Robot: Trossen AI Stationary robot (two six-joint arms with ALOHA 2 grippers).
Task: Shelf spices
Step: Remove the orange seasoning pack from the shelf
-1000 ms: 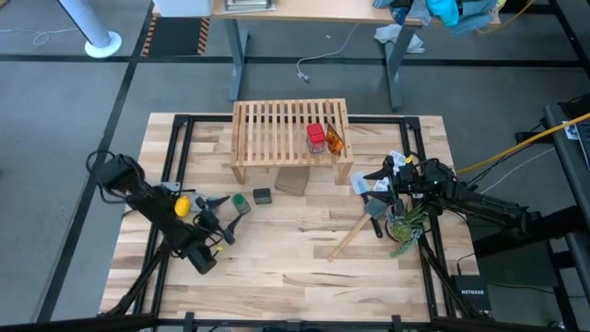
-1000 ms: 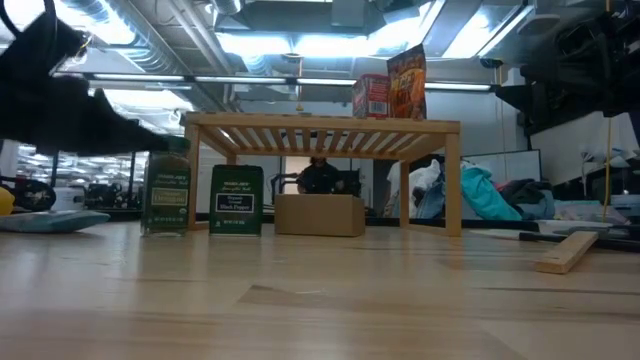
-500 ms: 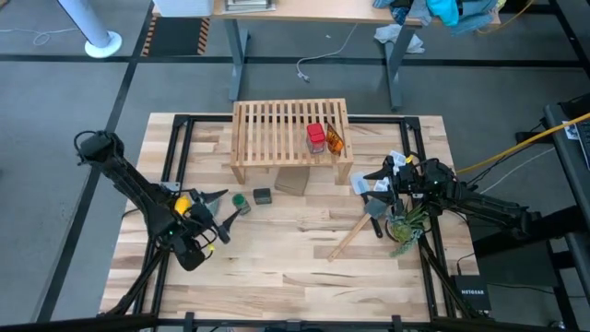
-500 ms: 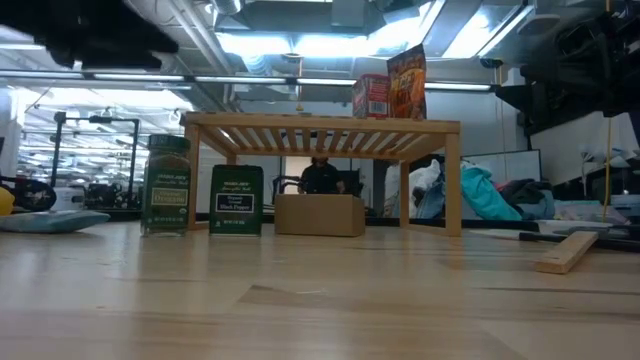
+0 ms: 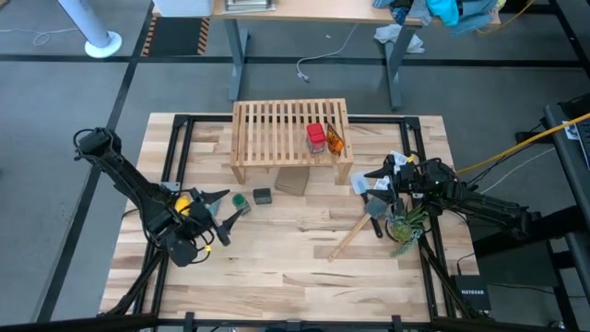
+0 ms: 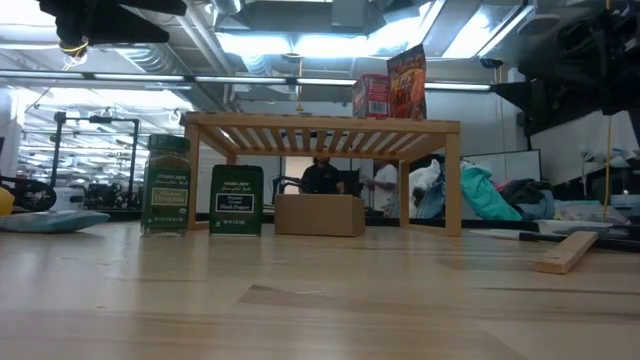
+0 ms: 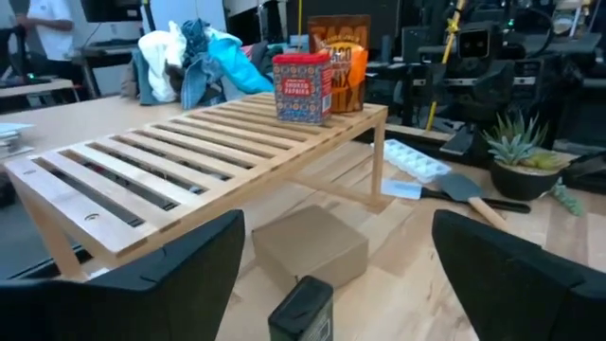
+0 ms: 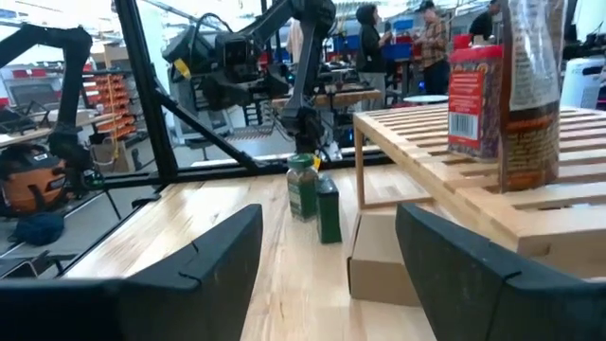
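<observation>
Left fingers [image 5: 224,211] spread wide, nothing between them; right fingers [image 5: 376,184] also apart and empty, parked at approx 3 o'clock well above the surface [image 5: 295,258], beside the small plant [image 5: 407,226] and white ice tray [image 5: 399,164].

What changed: over the last sec the left arm rose, so the open fingers now sit higher, still just at 8 o'clock of the green jar [image 5: 240,200]. In the low view the arm went from blocking the left side to only a dark bit at the top edge. Right arm: no change.

Spices: red jar [image 5: 316,137] and orange packet [image 5: 336,140] already up on the shelf [image 5: 277,124], right half, touching or nearly so. Green jar and dark jar [image 5: 263,195] remain on the surface, side by side, just at 5 o'clock of the shelf's left leg; a cardboard box [image 5: 291,181] lies under the shelf.

Meaning: approx halfway, 2 of 4 shelved. Left arm looks to be lining up on the green jar, the nearer one; no contact yet.
</observation>
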